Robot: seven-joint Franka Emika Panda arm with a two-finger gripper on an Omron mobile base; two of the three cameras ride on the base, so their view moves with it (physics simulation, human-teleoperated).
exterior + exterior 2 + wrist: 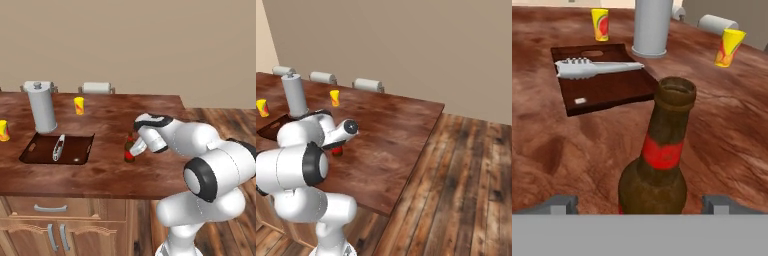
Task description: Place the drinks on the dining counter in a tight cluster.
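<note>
The brown bottle (pixel 657 165) stands upright on the desk (pixel 107 172), its long axis vertical, and it sits straight ahead of my tool (pixel 641 204), centred between the two fingertips (pixel 559 204). My tool is spread wide, and each tip stands clear of the glass on its own side, so I judge that I grip nothing. In the left base view the bottle (pixel 129 149) is just to the right of the tray (pixel 57 149), near the desk's front half, with my tool (pixel 137 148) right beside it. In the right base view I can make out only a bit of red label low beside my wrist, so whether the tips are level with the bottle's body or its neck I cannot say for sure.

Since the bottle rises directly in front of me, any sideways sweep would knock it over; my way out, I judge, is straight back or up along its axis. Beyond the tray stands a grey cylinder (pixel 41 106), with one yellow cup (pixel 79 105) to its right and another cup (pixel 4 130) at the tray's left. No other drink stands near this bottle, so the cluster is not yet formed around it.
</note>
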